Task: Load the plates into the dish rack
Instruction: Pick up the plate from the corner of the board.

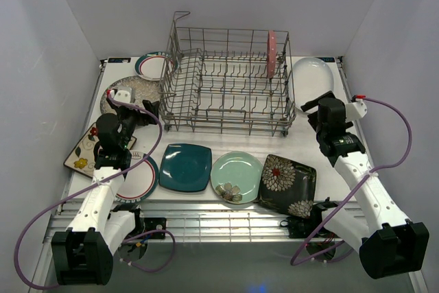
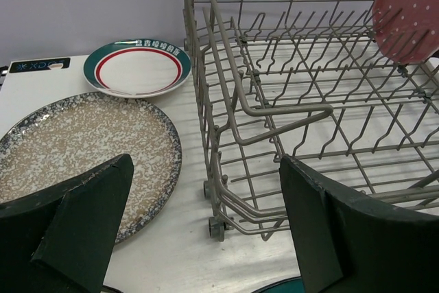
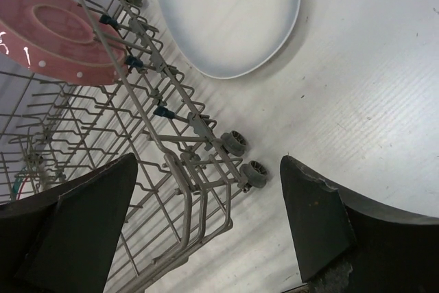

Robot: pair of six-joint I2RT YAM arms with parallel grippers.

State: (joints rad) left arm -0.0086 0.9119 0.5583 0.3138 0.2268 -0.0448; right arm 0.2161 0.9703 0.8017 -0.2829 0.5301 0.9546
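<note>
Nearest the bases lie a teal square plate (image 1: 186, 167), a mint round plate (image 1: 236, 177) and a black floral square plate (image 1: 288, 184). Left gripper (image 2: 206, 162) and right gripper (image 3: 209, 162) gape wide — both empty. Beyond, the grey metal wire dish rack (image 1: 226, 119) holds one pink scalloped plate (image 1: 271, 53) upright — at its right end.

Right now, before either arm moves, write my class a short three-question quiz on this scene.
1. True or false: the pink plate stands on edge in the dish rack.
2. The white oval plate lies: A inside the rack; B flat, to the right of the rack; C in front of the rack.
3. Fill in: the left gripper and the right gripper are both ____, holding nothing.
Key: 1 true; 2 B; 3 open.
</note>
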